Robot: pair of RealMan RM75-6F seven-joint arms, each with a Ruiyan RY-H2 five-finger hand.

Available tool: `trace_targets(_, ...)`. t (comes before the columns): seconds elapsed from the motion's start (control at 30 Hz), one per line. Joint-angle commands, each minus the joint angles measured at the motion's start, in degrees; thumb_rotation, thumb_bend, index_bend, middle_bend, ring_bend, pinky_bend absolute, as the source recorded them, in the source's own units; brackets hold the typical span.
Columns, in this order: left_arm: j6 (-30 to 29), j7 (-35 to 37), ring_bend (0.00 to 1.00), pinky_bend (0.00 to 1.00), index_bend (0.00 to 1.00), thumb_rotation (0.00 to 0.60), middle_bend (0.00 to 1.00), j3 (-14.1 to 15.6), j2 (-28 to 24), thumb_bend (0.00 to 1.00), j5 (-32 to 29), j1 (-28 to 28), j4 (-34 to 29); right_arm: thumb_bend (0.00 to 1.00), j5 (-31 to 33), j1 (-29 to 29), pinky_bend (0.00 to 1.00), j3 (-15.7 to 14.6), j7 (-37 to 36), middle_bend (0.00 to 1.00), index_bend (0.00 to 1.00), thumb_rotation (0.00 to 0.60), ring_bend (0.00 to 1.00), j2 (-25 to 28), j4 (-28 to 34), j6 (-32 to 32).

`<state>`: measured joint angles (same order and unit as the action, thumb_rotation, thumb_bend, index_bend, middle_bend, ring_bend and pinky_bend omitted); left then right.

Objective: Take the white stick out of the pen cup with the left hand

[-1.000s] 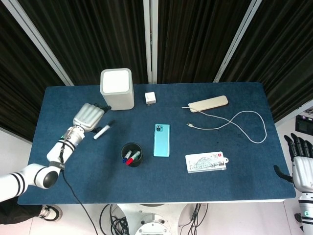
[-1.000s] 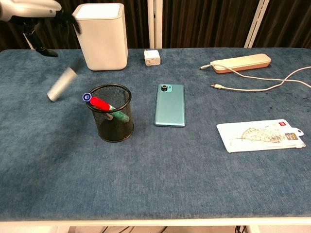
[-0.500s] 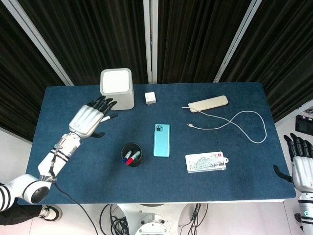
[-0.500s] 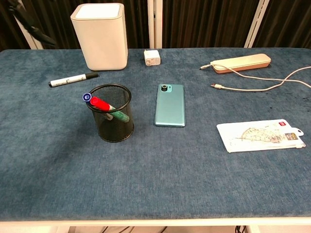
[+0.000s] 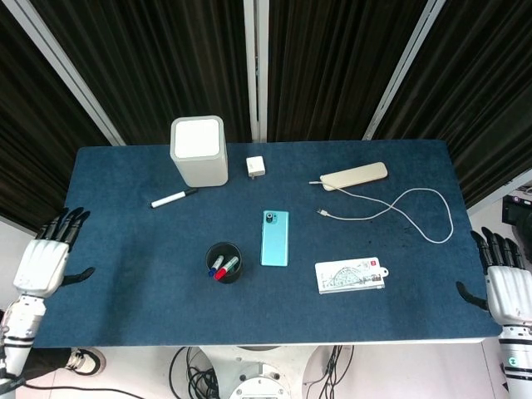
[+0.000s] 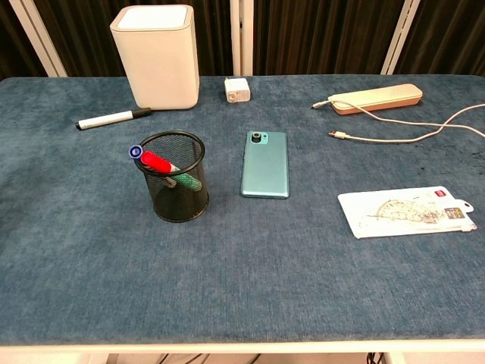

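Blue tabletop carries: white stick far left, mesh pen cup near it, white box, charger, phone, power bank with cable, card right.

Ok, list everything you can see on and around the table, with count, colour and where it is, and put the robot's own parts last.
table: one, dark blue cloth top, fills the middle of both views
white stick: one, white with a black tip, lying on the cloth left of the pen cup, in front of the white box
pen cup: one, black mesh, centre-left, upright
pens: two in the cup, red and blue caps
white box: one, back left
charger plug: one, white, back centre
phone: one, teal, centre
power bank: one, beige, back right
cable: one, white, lying loose by the power bank
card packet: one, white, front right
left hand: one, off the table's left edge, holding nothing, fingers apart
right hand: one, off the right edge, holding nothing, fingers apart
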<state>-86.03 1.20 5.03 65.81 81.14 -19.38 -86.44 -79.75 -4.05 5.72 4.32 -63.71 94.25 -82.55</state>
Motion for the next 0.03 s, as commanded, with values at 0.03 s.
trace_targets(0.03,-0.45,2.56,0.00,0.15,0.07,0.600,0.04,0.75,0.87,0.12,0.94,2.04,2.28,0.18,0.16,-0.32,0.00,0.00,0.54,0.00,0.00,0.600,0.00,-0.30,0.11,0.44)
